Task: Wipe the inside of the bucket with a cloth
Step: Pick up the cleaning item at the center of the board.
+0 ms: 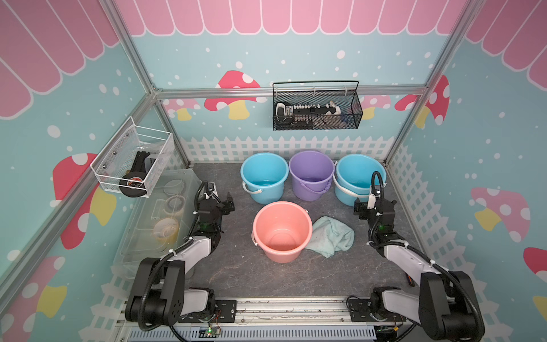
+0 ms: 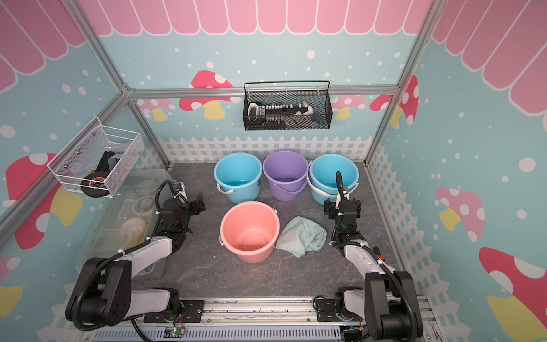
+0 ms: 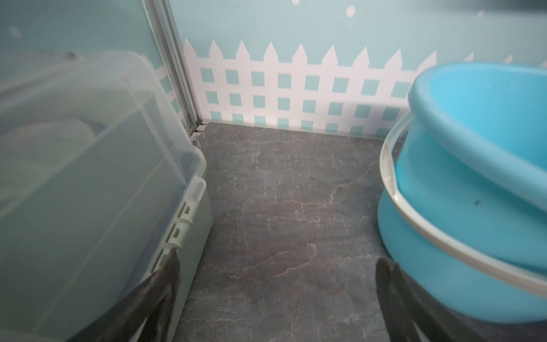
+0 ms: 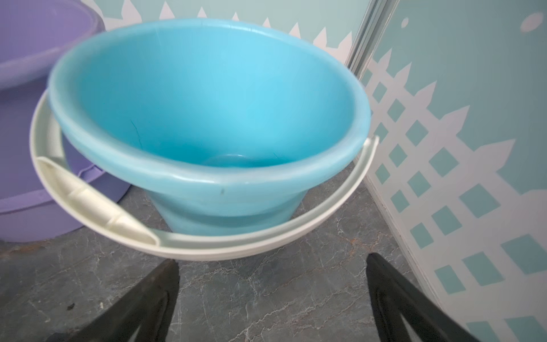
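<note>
– So where is the cloth [image 1: 331,237]?
– Crumpled on the grey floor [image 1: 266,281], lower centre of a top view, touching the right side of the pink bucket [image 1: 281,229] (upright, nothing inside).
– And the hands?
– The left gripper [image 3: 276,257] sits left of the pink bucket, apart from it, jaws spread, holding nothing. The right gripper [image 4: 272,260] is right of centre, above the cloth in the frame, jaws also wide and bare.
– Behind them?
– A left blue bucket [image 1: 264,174], a purple bucket [image 1: 311,174] and a right blue bucket [image 1: 355,174] in a row.
</note>
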You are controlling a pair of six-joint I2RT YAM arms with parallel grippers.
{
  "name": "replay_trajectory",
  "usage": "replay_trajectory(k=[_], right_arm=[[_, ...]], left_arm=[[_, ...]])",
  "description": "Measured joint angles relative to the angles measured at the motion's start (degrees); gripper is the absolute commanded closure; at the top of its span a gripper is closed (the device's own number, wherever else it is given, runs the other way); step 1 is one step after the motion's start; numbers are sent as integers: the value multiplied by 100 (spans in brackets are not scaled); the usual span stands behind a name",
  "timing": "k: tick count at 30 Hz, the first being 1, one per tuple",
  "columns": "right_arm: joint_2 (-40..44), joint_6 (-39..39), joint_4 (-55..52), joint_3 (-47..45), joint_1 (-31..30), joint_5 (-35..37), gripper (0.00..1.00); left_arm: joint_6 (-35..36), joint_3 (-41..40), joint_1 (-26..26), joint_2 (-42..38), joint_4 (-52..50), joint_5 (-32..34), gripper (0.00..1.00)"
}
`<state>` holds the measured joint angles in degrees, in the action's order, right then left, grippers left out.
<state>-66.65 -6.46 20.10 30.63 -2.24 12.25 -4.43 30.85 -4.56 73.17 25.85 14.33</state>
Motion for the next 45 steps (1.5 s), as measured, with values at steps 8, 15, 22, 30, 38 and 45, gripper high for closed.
replay_trajectory(k=[8,15,22,30,38,45], right_arm=[[1008,-730,-2518,802,0,-695,20],[1209,-1473,-4199,1224,0,-1624,37],[708,-1694,-5154,1663,-374,-2326,40],[-348,-1434,-5536,2135,-1213,-1934,46],[-1545,-1145,-5477,2680,-1832,-1161,47],[-2142,-1025,-5136,2741,-1993,-809,50]], left_arm=[[-682,1001,-289,-874,-2640,39,1],[-1235,1910,-315,-1377,-4675,-380,1],[-1298,2184,-315,-1526,-5403,-754,2],[-1344,1897,-319,-1694,-5593,-649,2],[-1342,1897,-319,-1633,-5600,-597,2],[-1342,1897,-319,-1602,-5600,-599,2]])
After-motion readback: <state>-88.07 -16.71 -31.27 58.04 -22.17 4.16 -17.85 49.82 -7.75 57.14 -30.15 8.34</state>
